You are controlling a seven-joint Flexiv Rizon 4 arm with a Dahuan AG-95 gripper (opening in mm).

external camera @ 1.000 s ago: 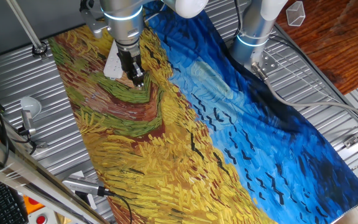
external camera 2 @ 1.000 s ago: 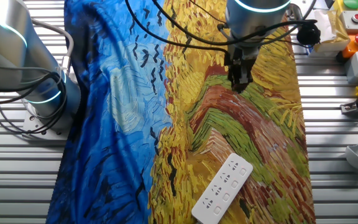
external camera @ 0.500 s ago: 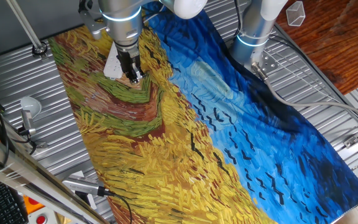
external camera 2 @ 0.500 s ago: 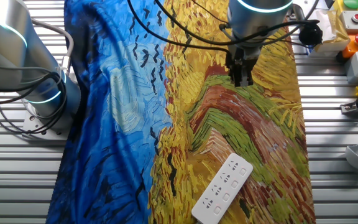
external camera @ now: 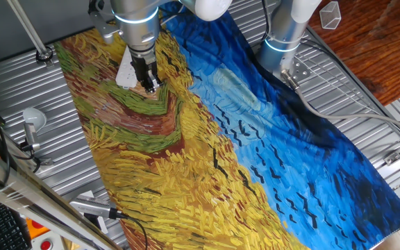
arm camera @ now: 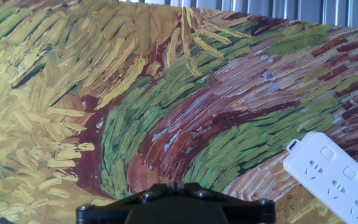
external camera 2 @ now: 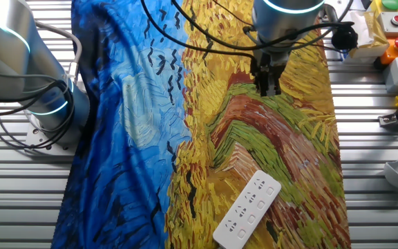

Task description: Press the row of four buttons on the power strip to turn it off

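**Hand view: strip at the frame's edge, pincer not yet over it**

Hand view shows the power strip (arm camera: 335,176) lying flat on the painted cloth (arm camera: 135,106) at lower right, only partly in frame, with a few pale switches visible along its top face. In the other fixed view the whole white bar sits diagonally near the cloth's bottom edge, and the row of four buttons (external camera 2: 260,192) is barely discernible along it. The pincer (external camera 2: 267,88) hangs pointing down above the cloth, well apart from the strip; whether its fingertips are spread or closed I cannot tell, since no view shows a gap or contact clearly.

This looks like the approach step, with no button pressed so far. The next move calls for travelling across the cloth to the strip, lining the fingertips up over an end button, then descending straight onto it.
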